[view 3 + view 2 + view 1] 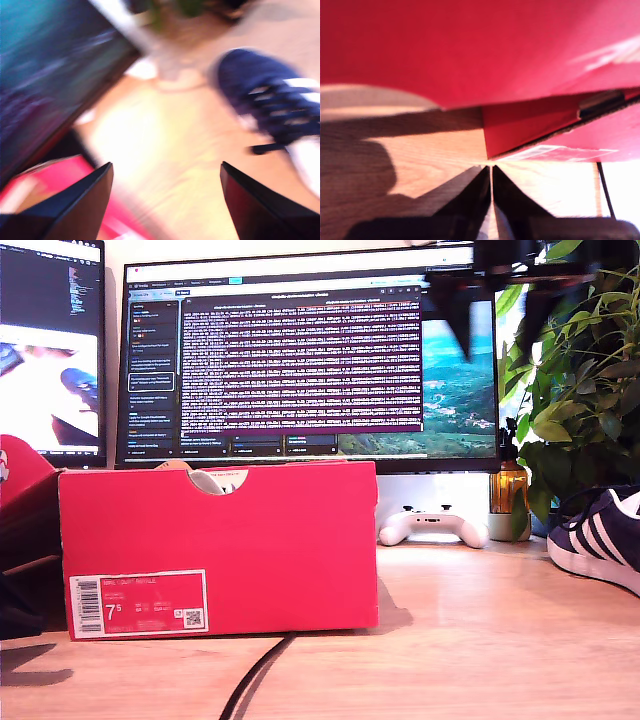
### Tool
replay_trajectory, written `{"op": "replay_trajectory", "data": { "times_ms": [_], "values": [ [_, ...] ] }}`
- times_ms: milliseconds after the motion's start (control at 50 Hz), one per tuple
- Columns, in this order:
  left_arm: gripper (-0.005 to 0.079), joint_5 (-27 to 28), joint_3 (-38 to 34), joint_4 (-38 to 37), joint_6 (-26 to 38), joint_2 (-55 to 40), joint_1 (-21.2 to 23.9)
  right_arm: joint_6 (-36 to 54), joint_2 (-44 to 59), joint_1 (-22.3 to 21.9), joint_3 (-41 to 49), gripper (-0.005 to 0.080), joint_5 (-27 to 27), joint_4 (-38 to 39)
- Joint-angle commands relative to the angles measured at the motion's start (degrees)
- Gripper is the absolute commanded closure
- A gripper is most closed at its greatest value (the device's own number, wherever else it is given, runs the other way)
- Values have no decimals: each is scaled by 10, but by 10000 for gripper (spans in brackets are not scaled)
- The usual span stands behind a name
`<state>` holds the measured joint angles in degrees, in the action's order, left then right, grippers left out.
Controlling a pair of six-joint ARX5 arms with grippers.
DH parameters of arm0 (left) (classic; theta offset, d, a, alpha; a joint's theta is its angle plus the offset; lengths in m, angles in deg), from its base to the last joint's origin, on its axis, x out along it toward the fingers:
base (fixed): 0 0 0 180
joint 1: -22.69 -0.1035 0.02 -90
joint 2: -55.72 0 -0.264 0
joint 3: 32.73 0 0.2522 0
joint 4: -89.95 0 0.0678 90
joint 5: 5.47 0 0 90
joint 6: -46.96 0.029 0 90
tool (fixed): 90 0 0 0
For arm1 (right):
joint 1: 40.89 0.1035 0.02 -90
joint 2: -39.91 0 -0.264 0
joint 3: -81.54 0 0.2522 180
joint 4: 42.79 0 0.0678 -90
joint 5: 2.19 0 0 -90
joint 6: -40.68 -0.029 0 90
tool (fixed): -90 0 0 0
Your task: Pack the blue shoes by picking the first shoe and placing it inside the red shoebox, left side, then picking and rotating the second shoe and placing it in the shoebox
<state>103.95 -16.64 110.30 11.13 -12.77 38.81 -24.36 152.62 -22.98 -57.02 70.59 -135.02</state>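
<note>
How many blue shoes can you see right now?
1. A blue shoe sits on the desk at the exterior view's right edge, partly cut off; the second wrist view shows it too. Another may lie hidden inside the red shoebox.

Your wooden bench [480, 640] under bright light

You are looking at a large monitor [300, 350] glowing at the back, a second screen [50, 340] at the exterior view's left, a leafy plant [575, 380] at its right, a white game controller [433, 528] below the monitor, and a black cable [255, 680] trailing forward.

First tool [491, 210]: black tapered fingers. Second tool [165, 200]: black wedge fingers.
</note>
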Motion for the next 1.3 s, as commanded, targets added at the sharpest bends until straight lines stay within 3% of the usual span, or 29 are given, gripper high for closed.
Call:
{"op": "replay_trajectory", "data": {
  "times_ms": [0,540,800,1280],
  "values": [
    [764,0,-11,-2,3,-2,2,-11,-22,-5,37,127,-6,-1],
    [764,0,-11,-2,3,-2,2,-151,-201,-50,382,127,3,-1],
    [764,0,-11,-2,3,-2,2,-180,-207,-49,437,127,49,-1],
    [764,0,-11,-2,3,-2,2,-208,-207,-66,501,129,46,-1]
  ]
}}
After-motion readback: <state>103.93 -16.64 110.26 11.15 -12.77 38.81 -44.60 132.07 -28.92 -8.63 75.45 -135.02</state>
